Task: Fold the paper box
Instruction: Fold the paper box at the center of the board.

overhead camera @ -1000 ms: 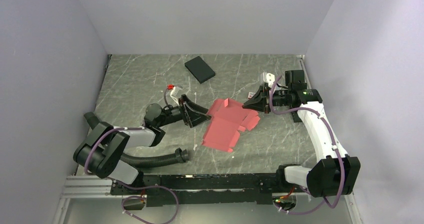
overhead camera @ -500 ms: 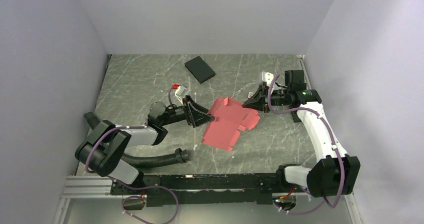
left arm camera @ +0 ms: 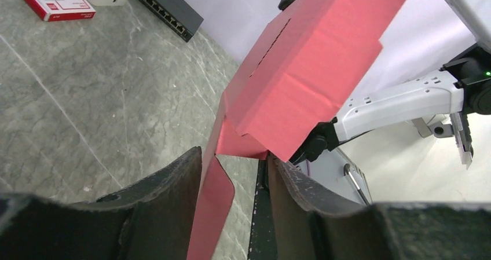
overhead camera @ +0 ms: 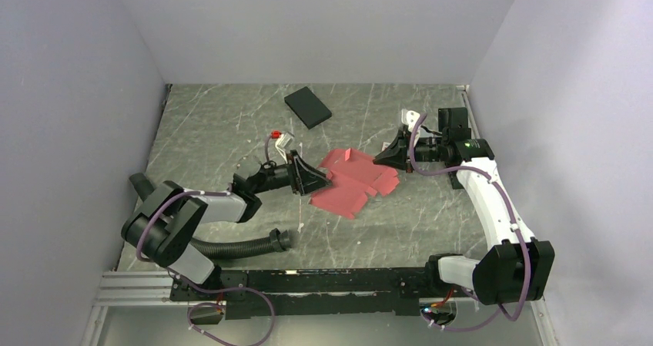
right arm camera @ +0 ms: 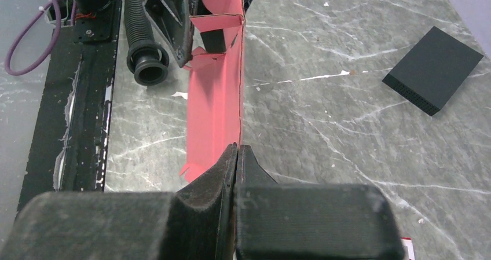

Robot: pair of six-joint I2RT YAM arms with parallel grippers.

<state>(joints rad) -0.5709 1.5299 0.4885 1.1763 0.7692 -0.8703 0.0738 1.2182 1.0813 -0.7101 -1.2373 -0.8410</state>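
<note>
Moving forward above the desk point(overhead camera: 223, 122), the left claw point(overhead camera: 312, 180) now has its jaws on either side of the near edge of the paper box point(overhead camera: 356, 178). A second ago it sat just short of that edge. The jaws are narrower than they were but still partly spread. The wrist view shows a gap around the thin card, so I judge the edge is bracketed, not yet clamped. The right claw point(overhead camera: 379, 159) has not shifted and stays pressed together, pinching the opposite edge. Between the two claws the pinkish sheet is a tilted, partly creased panel. That suggests the first fold is starting, with most of the shaping still to do.

The paper box holds nothing yet: it is an open sheet with loose flaps. Beyond the left claw lies a closed black flat box point(overhead camera: 308, 107), well apart. A small red-and-white carton point(left arm camera: 58, 5) lies on the desk, also shut.
</note>
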